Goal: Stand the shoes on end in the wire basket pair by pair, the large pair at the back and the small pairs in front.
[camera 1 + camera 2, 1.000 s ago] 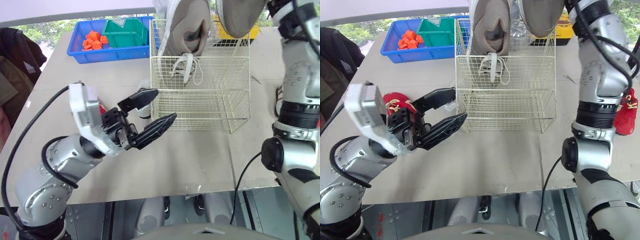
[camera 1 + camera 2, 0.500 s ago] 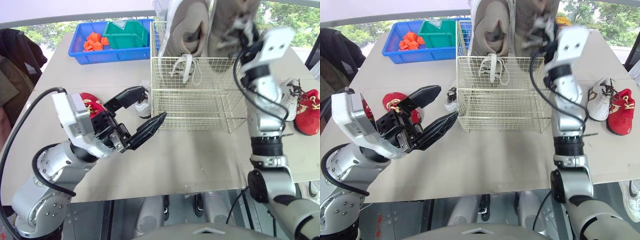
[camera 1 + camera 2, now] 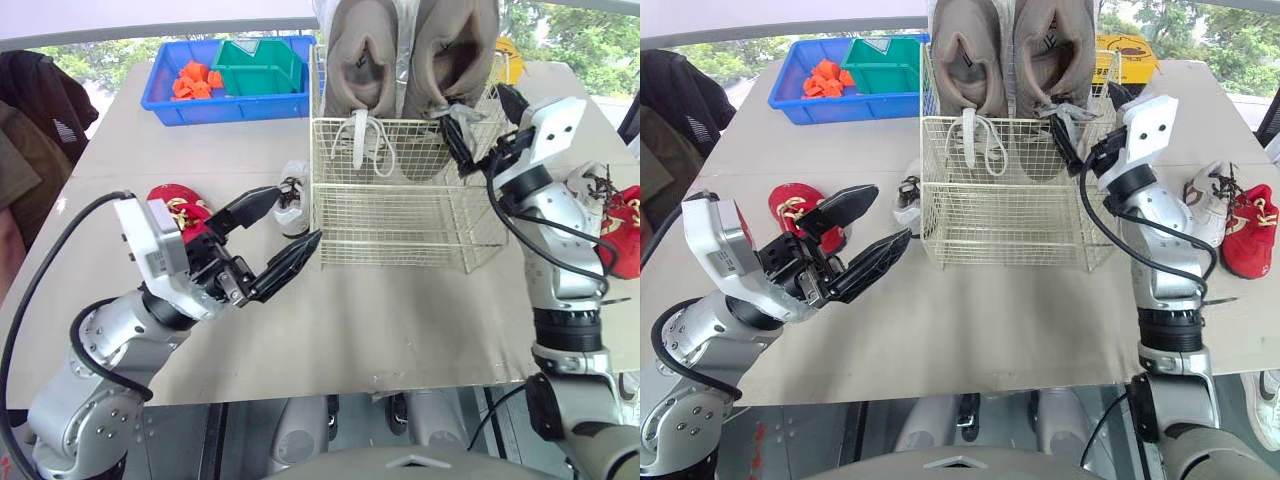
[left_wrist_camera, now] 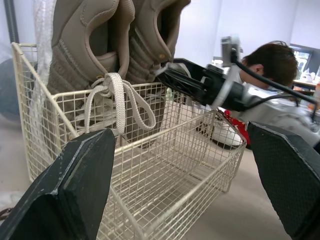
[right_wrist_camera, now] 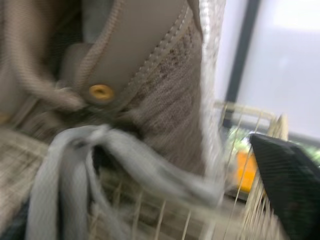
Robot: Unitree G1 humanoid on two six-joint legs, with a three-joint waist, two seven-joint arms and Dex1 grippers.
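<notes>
The wire basket (image 3: 410, 215) stands mid-table. Two large taupe shoes stand on end side by side at its back, the left one (image 3: 365, 50) and the right one (image 3: 455, 45), with grey laces hanging over the wire. My right gripper (image 3: 1092, 122) is open at the basket's right rear corner, by the right shoe's laces, holding nothing. My left gripper (image 3: 292, 220) is open and empty just left of the basket's front. A small white shoe (image 3: 293, 190) lies by the basket's left wall and a small red shoe (image 3: 175, 205) further left. Another white shoe (image 3: 1210, 195) and red shoe (image 3: 1248, 225) lie to the right.
A blue bin (image 3: 190, 95) with orange pieces and a green bin (image 3: 255, 65) sit at the back left. A yellow box (image 3: 1130, 50) stands behind the basket. A dark jacket (image 3: 30, 120) hangs past the table's left edge. A person (image 4: 272, 62) sits beyond the table.
My right arm came down and set the second large shoe into the basket beside the first, then its fingers opened off it. My left gripper stayed open and drew back a little.
</notes>
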